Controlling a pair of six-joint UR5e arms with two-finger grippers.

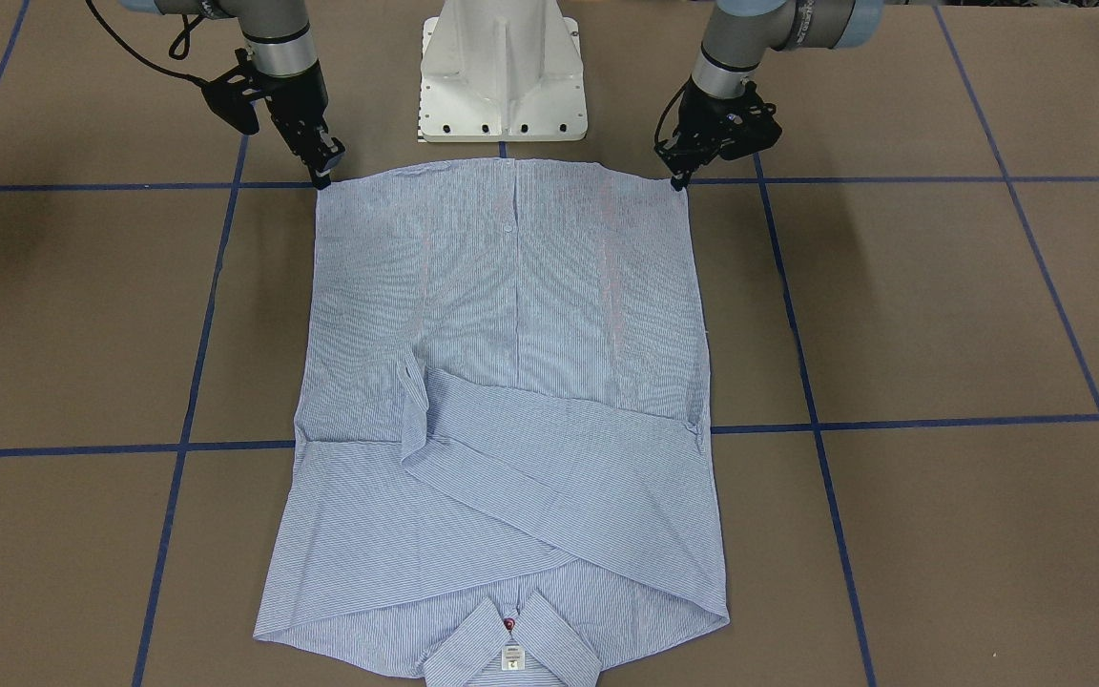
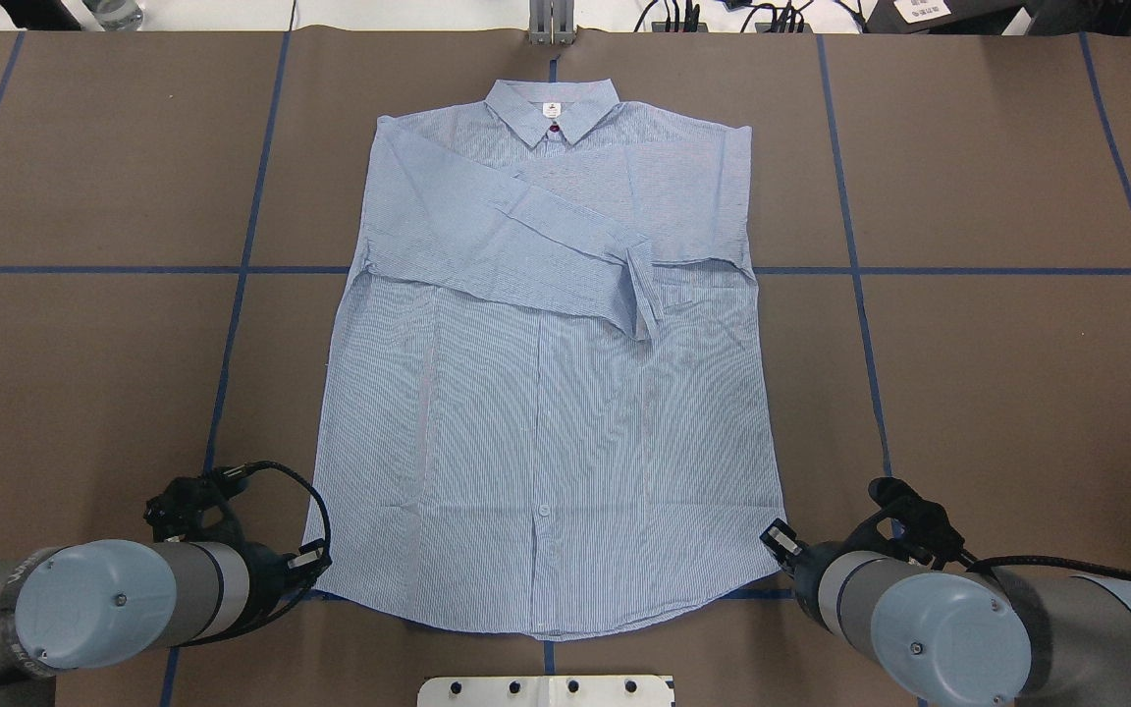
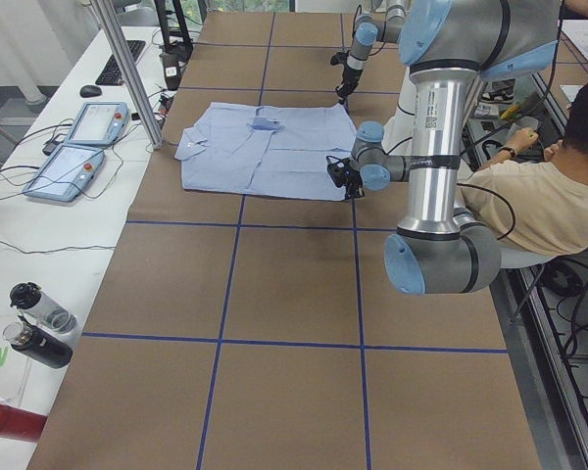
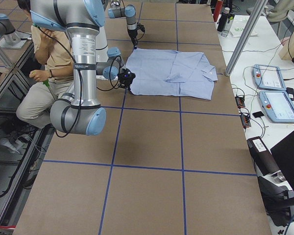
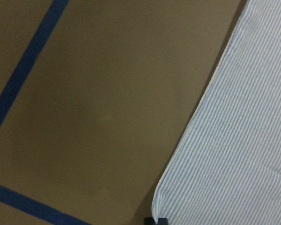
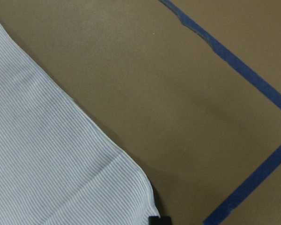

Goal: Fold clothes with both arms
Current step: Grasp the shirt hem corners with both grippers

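The light blue striped shirt (image 1: 511, 315) (image 2: 546, 412) lies flat and face up on the brown table, collar at the far edge from the robot and both sleeves folded across the chest. My left gripper (image 1: 678, 181) (image 2: 313, 562) is down at the hem corner on the robot's left, its fingers together. In the left wrist view that corner of the shirt (image 5: 234, 154) runs right into the fingertip (image 5: 158, 220). My right gripper (image 1: 323, 178) (image 2: 778, 539) is shut the same way at the opposite hem corner (image 6: 61, 168). The shirt also shows from the side views (image 3: 265, 147) (image 4: 171, 73).
The white pedestal base (image 1: 504, 72) stands just behind the hem. Blue tape lines (image 1: 893, 420) grid the table. A seated person (image 3: 539, 201) (image 4: 44, 63) is beside the robot. Two teach pendants (image 3: 78, 142) and bottles (image 3: 39, 323) lie along the table's far side.
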